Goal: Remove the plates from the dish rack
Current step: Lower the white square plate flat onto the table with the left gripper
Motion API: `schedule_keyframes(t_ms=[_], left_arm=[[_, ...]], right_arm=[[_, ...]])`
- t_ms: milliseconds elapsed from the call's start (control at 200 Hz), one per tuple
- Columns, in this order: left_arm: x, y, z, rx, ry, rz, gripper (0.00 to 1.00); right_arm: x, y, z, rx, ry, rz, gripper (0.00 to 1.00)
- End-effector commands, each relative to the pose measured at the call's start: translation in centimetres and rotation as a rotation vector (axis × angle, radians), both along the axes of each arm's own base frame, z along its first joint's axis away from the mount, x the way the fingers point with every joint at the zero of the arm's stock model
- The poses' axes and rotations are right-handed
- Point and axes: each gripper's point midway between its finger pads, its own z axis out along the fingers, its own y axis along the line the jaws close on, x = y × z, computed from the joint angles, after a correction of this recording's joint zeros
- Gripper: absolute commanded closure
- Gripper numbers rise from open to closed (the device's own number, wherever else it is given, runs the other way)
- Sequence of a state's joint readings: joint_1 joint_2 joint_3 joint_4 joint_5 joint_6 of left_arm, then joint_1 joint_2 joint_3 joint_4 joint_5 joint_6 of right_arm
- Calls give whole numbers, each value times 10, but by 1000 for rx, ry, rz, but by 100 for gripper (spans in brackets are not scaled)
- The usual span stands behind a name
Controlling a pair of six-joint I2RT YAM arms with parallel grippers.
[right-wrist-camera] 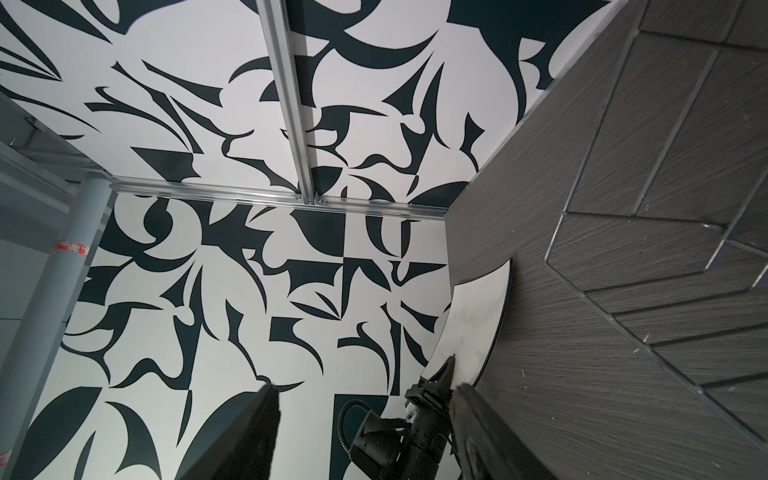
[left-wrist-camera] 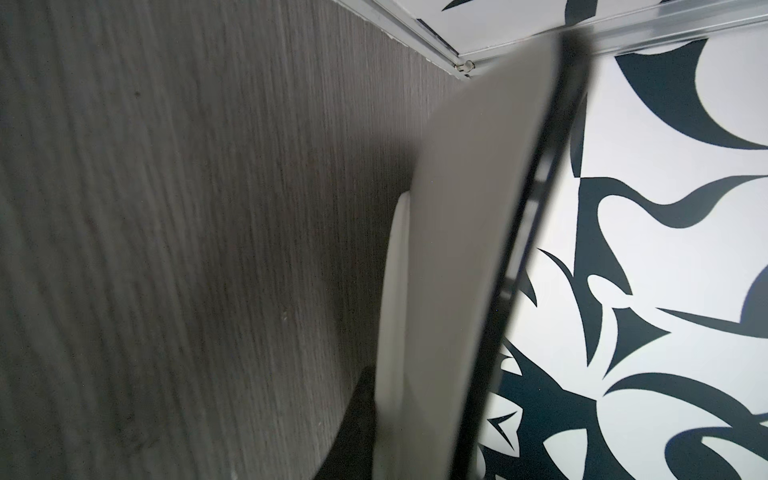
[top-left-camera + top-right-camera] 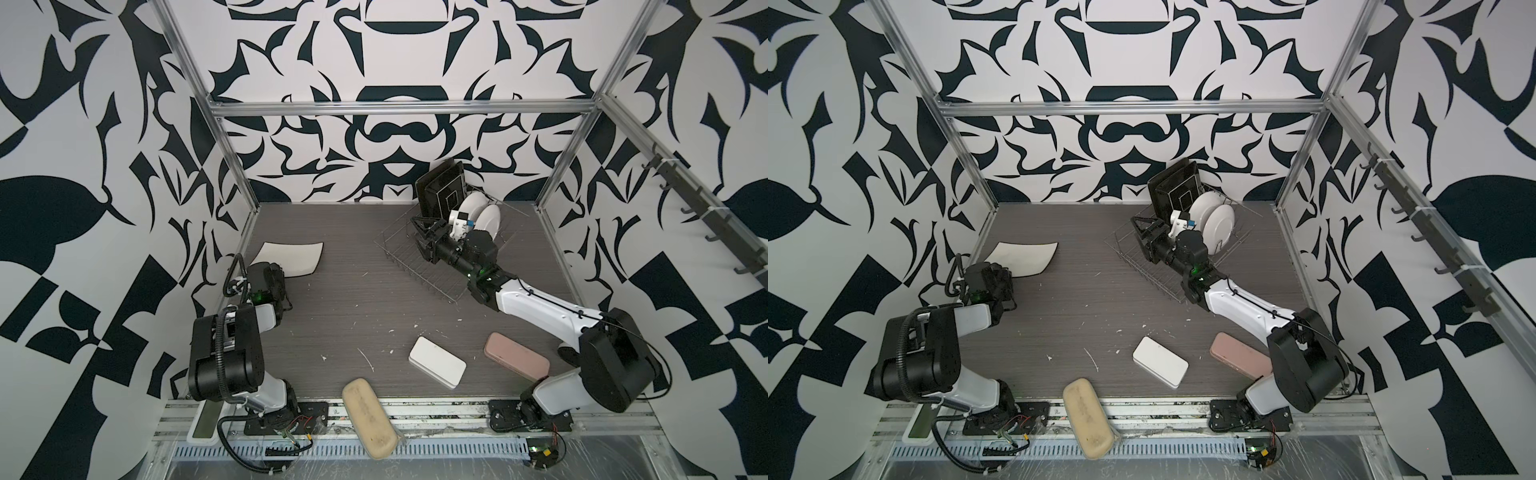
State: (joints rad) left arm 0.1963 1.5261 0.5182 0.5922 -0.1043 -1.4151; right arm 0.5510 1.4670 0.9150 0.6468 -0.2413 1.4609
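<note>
Tabletop (image 3: 353, 316) grey woodgrain, walls (image 3: 395, 137) patterned; left tool (image 3: 284, 272) clamps white plate (image 3: 291, 255), right tool (image 3: 419, 230) gaping at dish rack (image 3: 415, 266).

near corner of white square plate (image 3: 293, 257) hidden under left arm (image 3: 266, 286), blurred and cropped in left wrist view

Five plates (image 3: 440, 187), one rack (image 3: 415, 270), three cases (image 3: 437, 361).
</note>
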Motion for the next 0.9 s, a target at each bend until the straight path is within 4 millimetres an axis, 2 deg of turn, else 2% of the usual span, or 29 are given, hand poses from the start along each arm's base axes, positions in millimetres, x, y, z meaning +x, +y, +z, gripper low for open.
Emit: schedule_keyframes(t_ms=[0,315,535,895], left_arm=[[30,7,65,29,-235,5,100],[37,9,46,16,-187,9,100],[40,10,34,18,-138,6,76],[40,10,18,5,-90,8,58]], right_arm=[[-4,-4,25,36,-66,1,31],[-3,-7,24,33,-61,-8,31],[-3,-10,22,27,-58,-14,31],[-3,-11,18,20,-48,-23,31]])
